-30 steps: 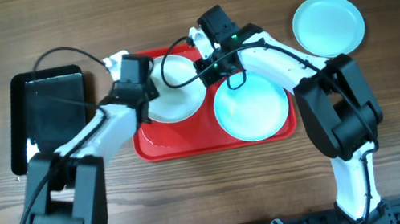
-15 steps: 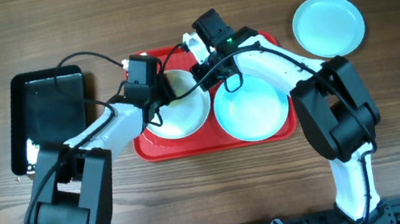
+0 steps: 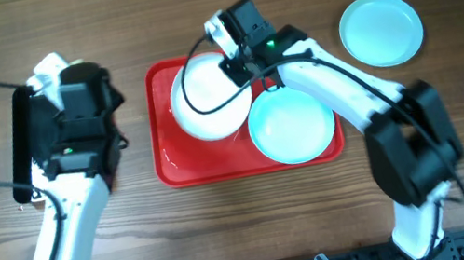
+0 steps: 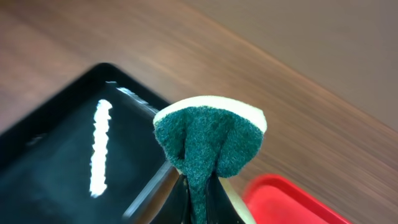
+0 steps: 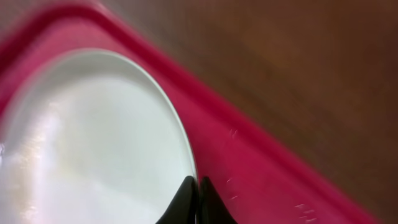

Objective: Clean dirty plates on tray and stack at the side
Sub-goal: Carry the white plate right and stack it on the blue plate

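The white plate [image 3: 208, 99] is over the left half of the red tray [image 3: 172, 164]; it looks lifted and tilted. My right gripper [image 3: 235, 65] is shut on its far right rim, as the right wrist view [image 5: 198, 198] shows with the plate [image 5: 93, 143] and tray [image 5: 249, 168]. One aqua plate [image 3: 292, 125] lies on the tray's right half. The other aqua plate [image 3: 380, 29] lies on the table at the far right. My left gripper [image 3: 63, 78] is over the black tray [image 3: 25, 136], shut on a green and yellow sponge [image 4: 208, 134].
The glossy black tray [image 4: 68, 162] lies on the wooden table at the left, its near corner beside the red tray's corner [image 4: 286, 199]. A black cable [image 3: 206, 87] hangs from the right arm across the white plate.
My left arm has pulled back from the white plate to the left, over the black tray, with the sponge. My right gripper has raised the white plate's rim.
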`<action>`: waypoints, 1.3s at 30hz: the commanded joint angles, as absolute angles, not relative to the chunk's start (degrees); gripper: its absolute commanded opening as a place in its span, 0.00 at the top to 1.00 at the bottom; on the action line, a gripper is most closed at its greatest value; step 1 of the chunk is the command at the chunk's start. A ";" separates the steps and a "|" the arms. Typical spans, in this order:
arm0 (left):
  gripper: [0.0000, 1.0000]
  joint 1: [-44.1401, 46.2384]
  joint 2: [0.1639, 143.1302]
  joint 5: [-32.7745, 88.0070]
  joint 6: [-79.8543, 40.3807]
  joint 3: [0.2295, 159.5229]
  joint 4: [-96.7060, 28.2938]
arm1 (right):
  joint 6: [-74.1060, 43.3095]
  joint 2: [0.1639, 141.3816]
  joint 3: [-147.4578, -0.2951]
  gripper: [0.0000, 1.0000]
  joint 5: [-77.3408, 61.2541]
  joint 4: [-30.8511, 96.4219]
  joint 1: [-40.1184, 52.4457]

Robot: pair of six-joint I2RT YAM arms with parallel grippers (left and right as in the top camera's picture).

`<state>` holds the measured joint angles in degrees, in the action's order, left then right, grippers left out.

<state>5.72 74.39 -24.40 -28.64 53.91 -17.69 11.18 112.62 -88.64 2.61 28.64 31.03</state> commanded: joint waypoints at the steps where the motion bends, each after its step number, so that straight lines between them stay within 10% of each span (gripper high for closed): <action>1: 0.96 -0.19 74.26 -22.11 -28.99 53.63 -21.61 | 24.01 104.05 -90.50 0.96 21.58 23.77 36.64; 6: 0.96 -2.85 74.26 -21.87 -28.99 53.58 -22.41 | 44.60 102.43 -90.48 0.96 34.72 17.15 46.85; 9: 0.96 -2.85 74.26 -21.87 -28.99 53.58 -24.32 | 26.57 102.56 -90.48 0.87 33.06 18.96 43.51; 10: 0.96 -2.85 74.26 -21.87 -28.99 53.58 -24.69 | 13.17 102.78 -90.41 0.36 22.50 24.12 36.01; 11: 0.96 -2.85 74.26 -21.87 -28.99 53.58 -24.69 | 2.28 103.74 -90.41 0.18 11.86 28.21 27.09; 13: 0.96 -2.85 74.26 -20.95 -28.99 53.58 -24.69 | -3.49 107.13 -90.19 0.18 -1.28 31.31 17.39; 30: 0.96 -2.85 74.26 -19.46 -28.99 53.58 -24.27 | -4.75 126.21 -89.12 0.39 -13.41 28.97 13.67; 32: 0.96 -2.85 74.26 -19.49 -28.99 53.58 -24.29 | -5.10 126.96 -89.12 0.52 -13.39 28.97 13.82; 34: 0.96 -2.85 74.26 -19.49 -28.99 53.58 -24.27 | -5.13 126.63 -89.25 0.94 -13.37 28.58 14.26; 39: 0.96 -2.85 74.26 -19.49 -28.97 53.58 -24.27 | 6.15 110.98 -89.30 0.96 4.80 29.82 21.67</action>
<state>-2.44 74.39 -19.75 -28.64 53.82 -24.49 -2.61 119.39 -89.27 -7.68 30.04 16.21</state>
